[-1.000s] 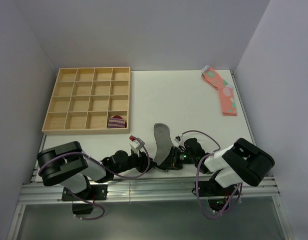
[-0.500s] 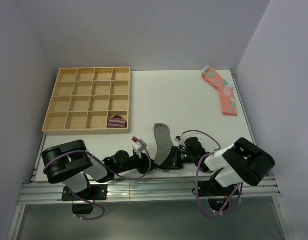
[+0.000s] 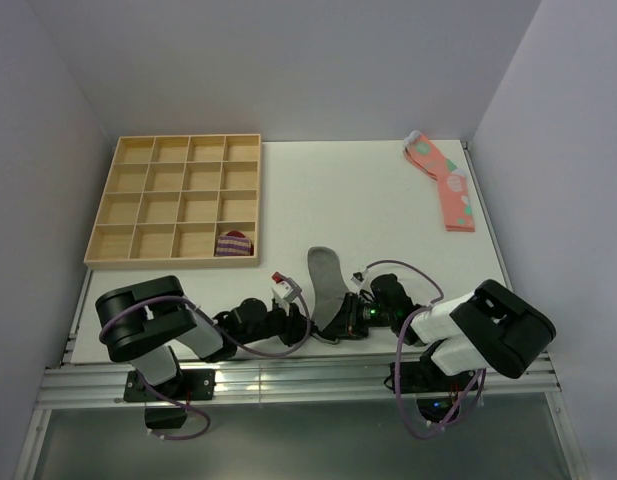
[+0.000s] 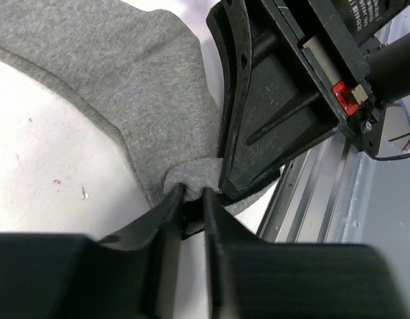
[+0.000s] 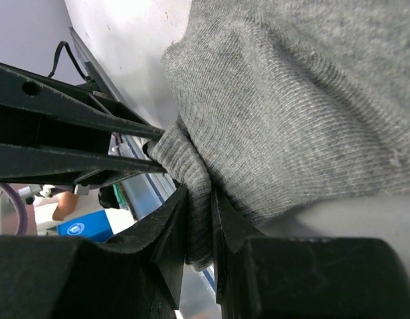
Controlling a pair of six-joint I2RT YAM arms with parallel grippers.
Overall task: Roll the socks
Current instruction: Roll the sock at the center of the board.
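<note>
The grey sock [image 3: 325,274] lies near the table's front edge, toe pointing away, cuff end toward the arms. My left gripper [image 3: 306,327] is shut on the cuff end from the left; in the left wrist view the fingers pinch a fold of grey knit [image 4: 191,174]. My right gripper [image 3: 345,322] is shut on the same end from the right; in the right wrist view a fold of the grey sock [image 5: 195,186] sits between its fingers. The two grippers almost touch. The dark stripes are hidden.
A wooden tray of compartments [image 3: 174,200] stands at the back left, with a small purple-striped sock bundle [image 3: 233,243] in its near right cell. Pink spotted socks [image 3: 446,187] lie at the back right. The metal rail [image 3: 288,380] runs along the front edge.
My left gripper has slid right, closing in on the right gripper at the sock's cuff end. The sock's near end has bunched slightly. The right arm barely moved.
</note>
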